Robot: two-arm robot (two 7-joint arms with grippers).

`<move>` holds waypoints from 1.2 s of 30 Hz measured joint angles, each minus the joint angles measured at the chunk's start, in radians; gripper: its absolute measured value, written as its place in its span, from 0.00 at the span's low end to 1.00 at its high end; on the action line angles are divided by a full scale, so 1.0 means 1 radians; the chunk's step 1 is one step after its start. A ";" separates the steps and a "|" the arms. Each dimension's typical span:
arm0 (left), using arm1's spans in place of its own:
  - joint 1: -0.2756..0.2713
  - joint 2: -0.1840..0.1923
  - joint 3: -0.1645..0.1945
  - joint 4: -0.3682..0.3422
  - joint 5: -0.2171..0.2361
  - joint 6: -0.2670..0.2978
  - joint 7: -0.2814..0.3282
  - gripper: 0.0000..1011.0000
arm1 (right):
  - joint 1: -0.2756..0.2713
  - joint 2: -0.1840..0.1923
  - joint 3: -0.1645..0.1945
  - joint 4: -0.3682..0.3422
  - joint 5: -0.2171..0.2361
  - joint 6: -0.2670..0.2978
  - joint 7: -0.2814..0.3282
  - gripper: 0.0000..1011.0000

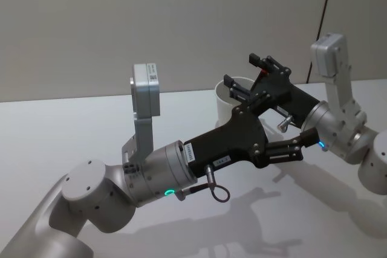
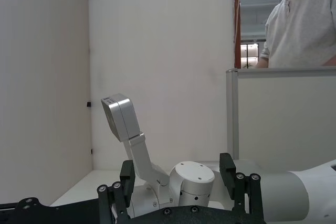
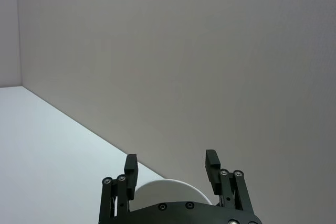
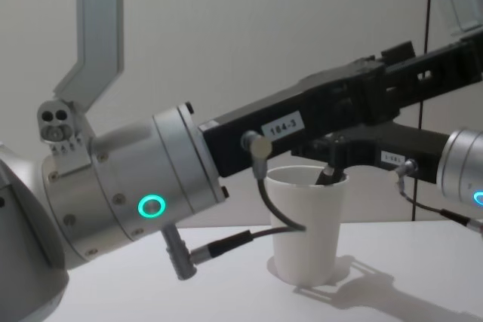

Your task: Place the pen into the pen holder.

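Chest view showed the plain white paper cup [image 4: 306,224], tapered to its base with a rolled rim, standing directly under the right gripper [image 3: 170,161]. A slim dark shape [image 4: 330,175] leaned against the inside of the rim. I took it for the pen, though it could not be told for certain.

The right gripper's black fingers [image 3: 130,167] were spread apart with nothing between them, and the cup's rim lay just behind and below them. The left gripper [image 2: 177,169] was also spread and empty. It crossed close above the right gripper and pointed toward the right arm's wrist.

The main risk I saw was the cup. Thin, light paper on a smooth white table [image 4: 241,299] would slide or tip at a small knock. A retreat that dipped could catch the rim or lever the pen out. The left arm's looped black cable [image 4: 275,213] hung well in front of the cup wall and might drag it. The rigid black gripper bodies sat near enough to clash.
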 joint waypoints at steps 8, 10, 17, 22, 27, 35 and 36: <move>0.000 0.000 0.000 0.000 0.000 0.000 0.000 0.99 | -0.003 0.006 0.005 -0.006 0.012 -0.002 -0.004 0.96; 0.000 0.000 0.000 0.000 0.000 0.000 0.000 0.99 | -0.005 0.008 0.008 -0.009 0.020 -0.005 -0.007 0.99; 0.000 0.000 0.000 0.000 0.000 0.000 0.000 0.99 | -0.020 0.027 0.027 -0.037 0.064 -0.017 -0.019 0.99; 0.000 0.000 0.000 0.000 0.000 0.000 0.000 0.99 | -0.041 0.049 0.044 -0.072 0.111 -0.025 -0.032 0.99; 0.000 0.000 0.000 0.000 0.000 0.000 0.000 0.99 | -0.066 0.071 0.060 -0.110 0.158 -0.032 -0.042 0.99; 0.000 0.000 0.000 0.000 0.000 0.000 0.000 0.99 | -0.132 0.122 0.092 -0.194 0.257 -0.053 -0.086 0.99; 0.000 0.000 0.000 0.000 0.000 0.000 0.000 0.99 | -0.137 0.126 0.094 -0.199 0.262 -0.055 -0.090 0.99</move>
